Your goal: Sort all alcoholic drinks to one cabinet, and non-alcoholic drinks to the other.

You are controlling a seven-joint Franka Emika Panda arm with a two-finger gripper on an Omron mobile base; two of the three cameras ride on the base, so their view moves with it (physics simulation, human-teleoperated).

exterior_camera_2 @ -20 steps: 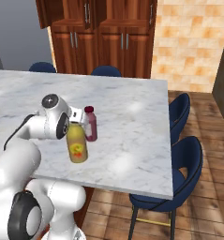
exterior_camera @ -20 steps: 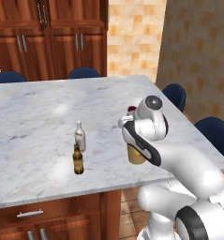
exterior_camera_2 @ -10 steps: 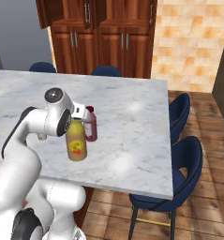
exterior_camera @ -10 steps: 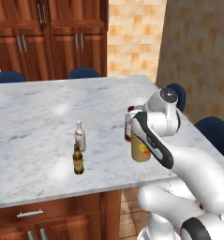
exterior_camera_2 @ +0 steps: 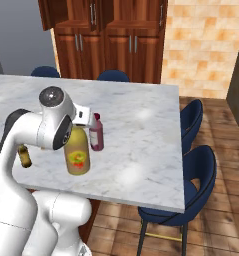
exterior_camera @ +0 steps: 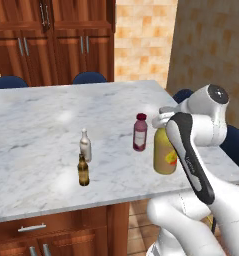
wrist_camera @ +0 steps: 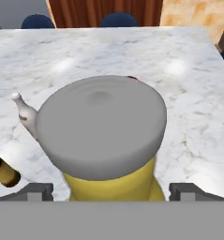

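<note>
my hand (wrist_camera: 111, 191) holds the yellow bottle, fingers gripping it below its grey cap (wrist_camera: 101, 124).

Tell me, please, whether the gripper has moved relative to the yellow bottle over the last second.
No. The gripper has stayed at the top of the yellow bottle, with one of the gripping fingers on each side of the bottle.

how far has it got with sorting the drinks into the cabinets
Nothing is sorted: the amber bottle, whitish bottle and maroon bottle all stand on the marble counter. The pincer grips the yellow bottle below its grey cap. The cabinet doors are shut.
</note>
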